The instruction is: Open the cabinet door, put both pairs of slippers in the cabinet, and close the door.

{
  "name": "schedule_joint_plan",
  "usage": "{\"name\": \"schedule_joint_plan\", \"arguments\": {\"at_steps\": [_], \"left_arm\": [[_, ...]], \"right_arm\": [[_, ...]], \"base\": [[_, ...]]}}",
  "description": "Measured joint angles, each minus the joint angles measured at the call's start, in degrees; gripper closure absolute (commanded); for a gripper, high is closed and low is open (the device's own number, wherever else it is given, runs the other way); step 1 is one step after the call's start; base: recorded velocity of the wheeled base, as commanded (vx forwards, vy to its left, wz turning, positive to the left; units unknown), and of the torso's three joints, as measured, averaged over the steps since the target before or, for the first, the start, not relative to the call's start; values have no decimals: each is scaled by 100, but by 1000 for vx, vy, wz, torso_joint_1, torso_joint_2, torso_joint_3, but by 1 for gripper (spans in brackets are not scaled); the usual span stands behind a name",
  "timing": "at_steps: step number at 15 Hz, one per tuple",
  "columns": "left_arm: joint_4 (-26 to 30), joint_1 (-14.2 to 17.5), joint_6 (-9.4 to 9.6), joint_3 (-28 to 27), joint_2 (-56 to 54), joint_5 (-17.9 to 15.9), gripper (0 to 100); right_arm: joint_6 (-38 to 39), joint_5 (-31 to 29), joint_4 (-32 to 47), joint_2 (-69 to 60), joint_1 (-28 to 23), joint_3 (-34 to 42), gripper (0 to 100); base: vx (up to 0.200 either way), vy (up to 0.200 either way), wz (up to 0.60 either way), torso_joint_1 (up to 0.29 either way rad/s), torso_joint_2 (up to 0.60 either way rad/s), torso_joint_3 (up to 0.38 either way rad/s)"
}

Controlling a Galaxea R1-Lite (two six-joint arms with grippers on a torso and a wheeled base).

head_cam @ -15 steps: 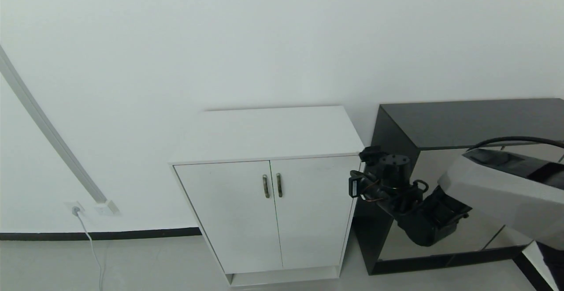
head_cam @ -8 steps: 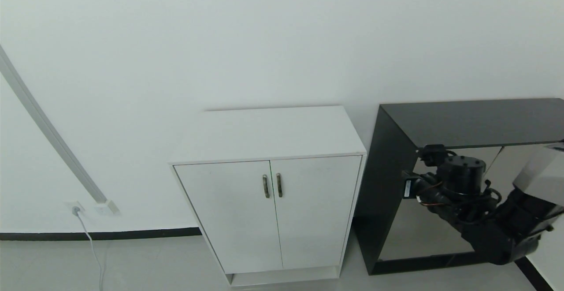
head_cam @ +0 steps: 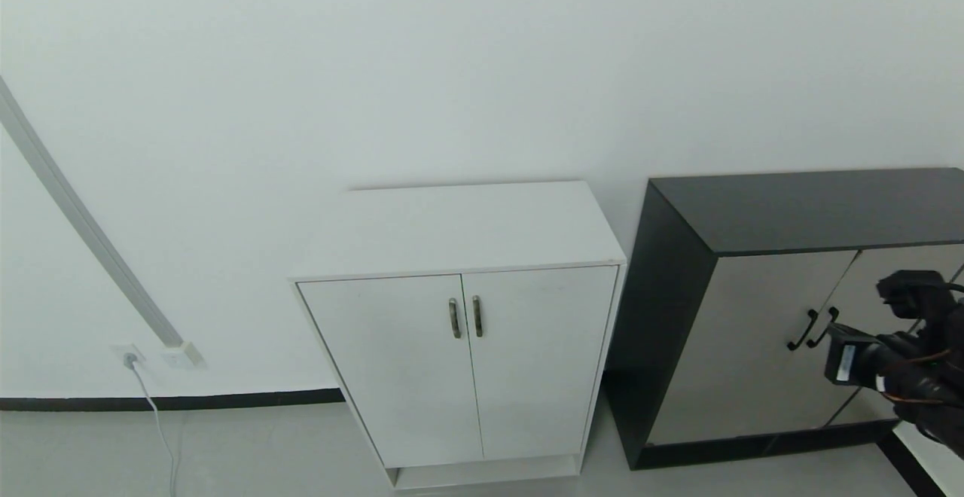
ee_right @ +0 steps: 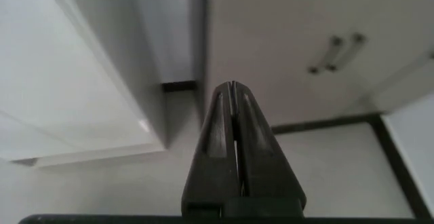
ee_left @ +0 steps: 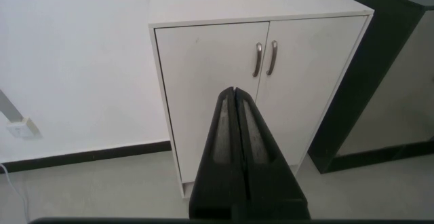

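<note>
A white two-door cabinet (head_cam: 459, 331) stands against the wall with both doors closed; two metal handles (head_cam: 465, 317) meet at its middle. The left wrist view has it too, cabinet (ee_left: 261, 81) ahead of my left gripper (ee_left: 234, 91), which is shut and holds nothing. My right gripper (ee_right: 232, 88) is shut and empty, hanging above the floor in front of the dark cabinet (ee_right: 305, 47). In the head view the right wrist (head_cam: 896, 354) sits at the far right, in front of the dark cabinet's doors.
A black cabinet with grey doors (head_cam: 753, 339) and dark handles (head_cam: 812, 329) stands right of the white one. A wall socket with a cable (head_cam: 132, 361) is low on the left wall. A slanted conduit (head_cam: 83, 226) runs up the wall. Grey floor (head_cam: 226, 452) lies before both cabinets.
My right arm has swung from beside the white cabinet's right edge far to the right and higher, uncovering the dark cabinet's doors. The cabinet doors stay closed.
</note>
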Motion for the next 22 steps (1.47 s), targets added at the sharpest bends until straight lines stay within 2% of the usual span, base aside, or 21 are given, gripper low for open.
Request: {"name": "schedule_joint_plan", "arguments": {"at_steps": [2,5,13,20,22], "left_arm": [[0,0,0,0,0,0,100],[0,2,0,2,0,0,100],[0,0,0,0,0,0,100],[0,2,6,0,0,0,100],[0,-4,4,0,0,0,100]], "right_arm": [[-108,9,98,-524,-449,369,100],[-177,124,612,-1447,-780,714,100],[-243,636,4269,-4428,-766,544,100],[-240,1304,6836,-6705,-758,709,100],[-243,1385,7035,-7180,-746,908,100]], "base": [[0,0,0,0,0,0],[0,0,0,0,0,0],[0,0,0,0,0,0],[0,0,0,0,0,0],[0,0,0,0,0,0]]}}
